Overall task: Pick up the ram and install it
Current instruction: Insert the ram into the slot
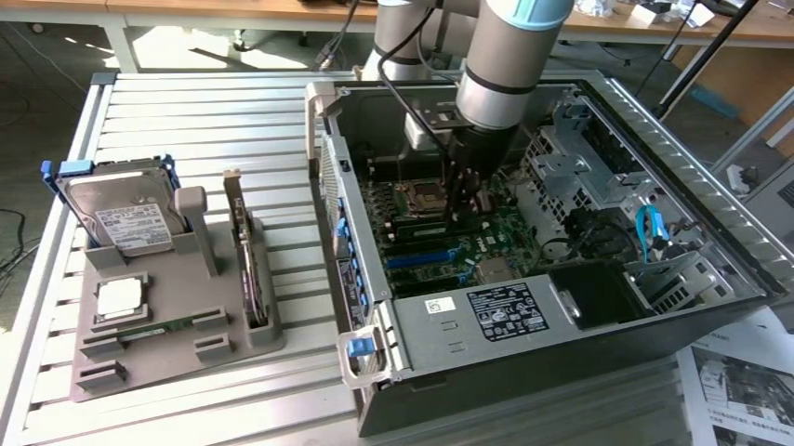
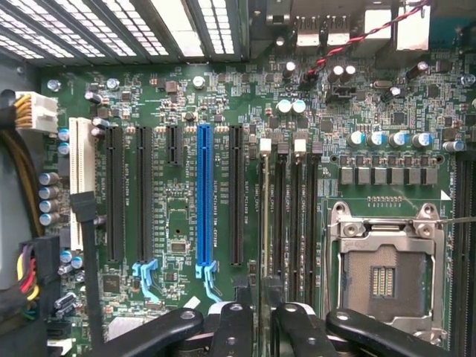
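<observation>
The ram (image 1: 162, 327), a thin green stick with dark chips, stands in a memory slot on the motherboard; another stick lies flat in the grey holder (image 1: 255, 348) at the exterior view's left. My gripper (image 1: 466, 209) is right at the ram, reaching down inside the open computer case, just over the motherboard beside the empty processor socket (image 1: 418, 193). In the wrist view the gripper (image 2: 262, 291) hangs over the black memory slots (image 2: 281, 223). Its dark fingers (image 2: 242, 323) stand close together with only a slit between them and the ram standing in it. A thin pale line (image 2: 265, 216) runs along the slot under that slit; it is the ram's edge.
The holder also carries a hard drive (image 1: 125, 218), a square silver processor chip (image 1: 121, 295) and an upright dark expansion card (image 1: 248, 269). Inside the case, a labelled power supply (image 1: 503, 316), drive cages (image 1: 571, 167) and blue cables (image 1: 648, 232) surround the board. The blue slot (image 2: 205, 201) and the open socket (image 2: 383, 275) flank the memory slots.
</observation>
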{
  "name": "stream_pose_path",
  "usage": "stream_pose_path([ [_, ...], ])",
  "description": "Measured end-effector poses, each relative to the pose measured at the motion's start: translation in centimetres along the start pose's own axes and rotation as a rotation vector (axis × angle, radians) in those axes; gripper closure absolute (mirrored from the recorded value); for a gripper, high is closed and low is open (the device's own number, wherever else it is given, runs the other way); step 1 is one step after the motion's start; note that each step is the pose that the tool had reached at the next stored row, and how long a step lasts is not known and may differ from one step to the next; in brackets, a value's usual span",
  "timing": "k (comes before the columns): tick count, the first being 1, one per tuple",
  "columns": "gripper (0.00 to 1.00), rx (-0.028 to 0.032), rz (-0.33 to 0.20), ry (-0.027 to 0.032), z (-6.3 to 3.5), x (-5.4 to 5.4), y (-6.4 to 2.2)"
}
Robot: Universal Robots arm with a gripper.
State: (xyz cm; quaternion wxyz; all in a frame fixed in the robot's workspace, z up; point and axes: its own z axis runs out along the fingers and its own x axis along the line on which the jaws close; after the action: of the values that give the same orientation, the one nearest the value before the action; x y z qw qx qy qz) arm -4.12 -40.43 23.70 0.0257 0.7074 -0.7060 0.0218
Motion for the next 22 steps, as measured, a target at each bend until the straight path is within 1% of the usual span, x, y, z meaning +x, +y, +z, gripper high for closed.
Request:
stream_pose_path([
  [4,0.79,0.0000,0.000,0.0022,-0.39,0.0,0.00],
  [7,0.79,0.0001,0.000,0.0024,-0.69,0.0,0.01],
  [9,0.81,0.0000,0.000,0.0026,-0.76,-0.2,0.00],
  [10,0.87,0.0000,0.000,0.0028,-0.81,-0.2,0.00],
  [11,0.89,0.0001,0.000,0.0036,-0.84,-0.2,0.00],
  [13,0.89,0.0000,0.000,0.0066,-1.08,-0.2,0.01],
  [15,0.89,0.0000,0.000,0.0082,-1.73,-0.2,0.01],
  [16,0.89,0.0000,0.000,0.0086,-2.37,-0.1,0.01],
  [17,0.89,0.0000,0.000,0.0090,-3.47,0.0,0.02],
  [18,0.89,0.0001,0.000,0.0089,-4.26,0.0,0.02],
  [20,0.89,0.0000,0.000,0.0092,-4.96,0.1,0.03],
  [22,0.89,0.0001,0.000,0.0089,-5.04,0.1,0.03],
])
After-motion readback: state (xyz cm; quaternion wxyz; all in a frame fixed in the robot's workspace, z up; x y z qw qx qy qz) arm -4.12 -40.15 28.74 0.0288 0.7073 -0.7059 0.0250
